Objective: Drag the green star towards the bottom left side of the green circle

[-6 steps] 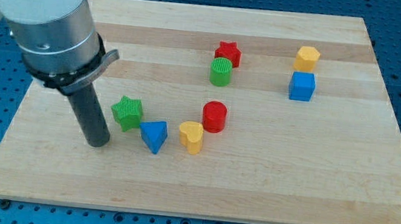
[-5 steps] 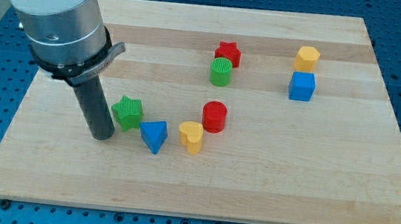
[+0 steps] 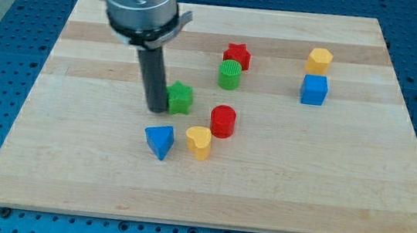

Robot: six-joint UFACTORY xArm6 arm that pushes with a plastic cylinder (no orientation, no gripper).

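One push is under way: my tip [image 3: 156,109] sits against the view's-left face of the green star [image 3: 180,97], touching or nearly so. No jaws exist on this rig, only the rod, so nothing is clenched or grasped. Green star lies just to the view's right of my tip; green circle [image 3: 230,74] stands further to the view's right and up, near but apart. Star looks close to the wanted spot, low and left of the circle. Judgement: next move calls for a short nudge up-right, stopping before the star touches the circle or the red cylinder [image 3: 223,121], which sits below-right of my tip. No containers on the bench [image 3: 341,185]; blocks lie loose
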